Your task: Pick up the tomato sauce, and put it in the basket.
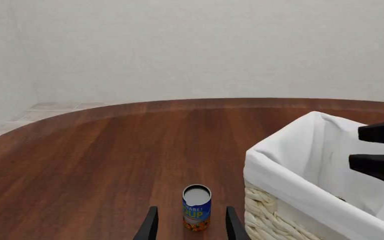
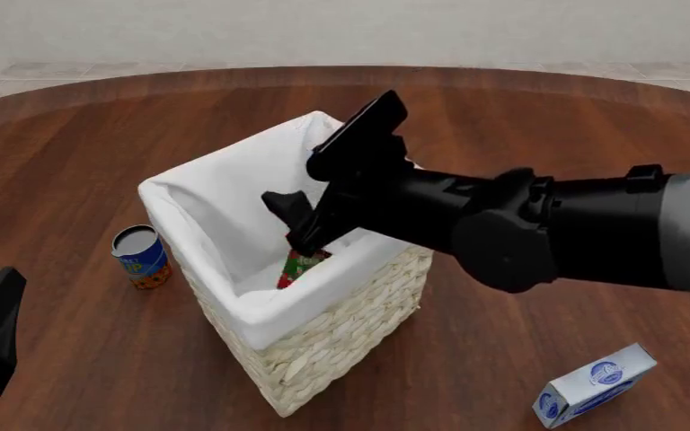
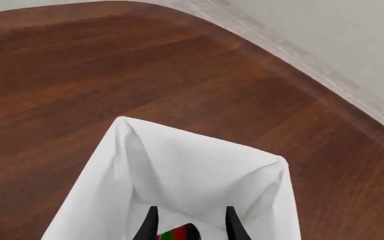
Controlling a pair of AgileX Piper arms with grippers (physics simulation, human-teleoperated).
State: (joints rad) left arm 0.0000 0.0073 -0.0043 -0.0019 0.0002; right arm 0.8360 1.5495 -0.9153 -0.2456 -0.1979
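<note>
step: release | right tool (image 2: 301, 218) inside basket (image 2: 321, 346), wide above sauce (image 2: 303, 268) | left tool (image 1: 190, 229) wide, idle | lift straight up, avoid liner

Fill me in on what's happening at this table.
The right tool has reached down inside the basket, with the tomato sauce below its open fingers, low against the white liner. It is not gripping the can. The left tool hangs open near a blue-and-orange can standing beside the basket.

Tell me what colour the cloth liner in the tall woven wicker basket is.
White, clearest in the front view on the basket's cloth liner.
</note>
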